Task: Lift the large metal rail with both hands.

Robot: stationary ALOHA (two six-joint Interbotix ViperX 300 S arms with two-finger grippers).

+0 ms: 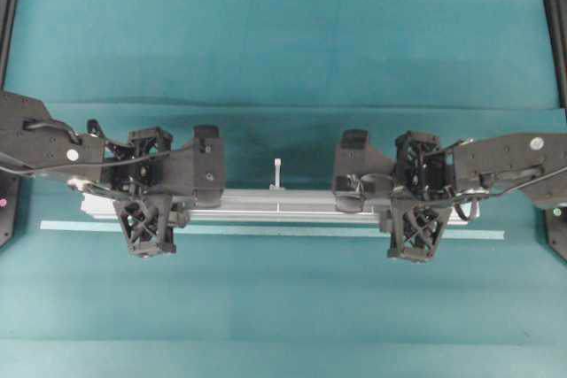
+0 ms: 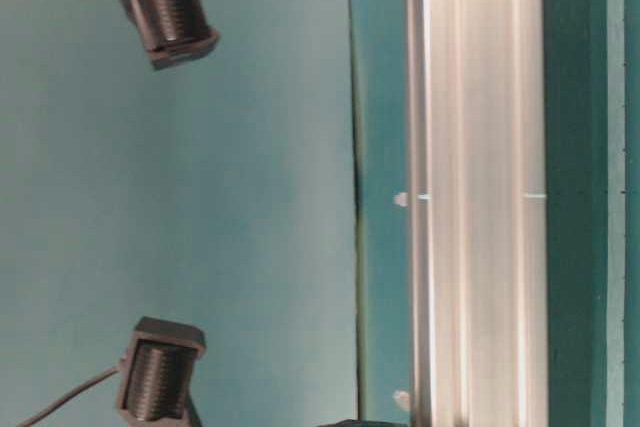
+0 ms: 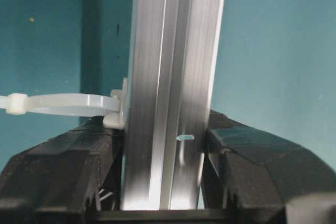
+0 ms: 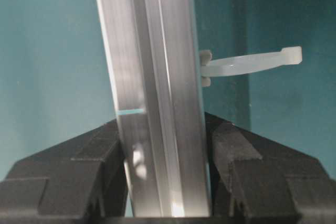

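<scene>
The large metal rail [image 1: 279, 205], a long grooved silver bar, lies left to right across the teal cloth. A white zip tie [image 1: 277, 173] sticks out of its far side. My left gripper [image 1: 149, 203] is shut on it near the left end and my right gripper [image 1: 412, 205] near the right end. In the left wrist view the black fingers [image 3: 100, 156] press both sides of the rail [image 3: 168, 77] beside a zip tie [image 3: 52, 103]. The right wrist view shows the same grip [image 4: 164, 129] on the rail [image 4: 149, 77]. Its shadow falls offset on the cloth, so it hangs above it.
A thin pale tape strip [image 1: 266, 231] lies on the cloth just in front of the rail, parallel and longer. Black frame posts [image 1: 7, 24] stand at the table's far corners. Two black ribbed units [image 2: 170, 7] show in the table-level view behind the rail [image 2: 480, 197].
</scene>
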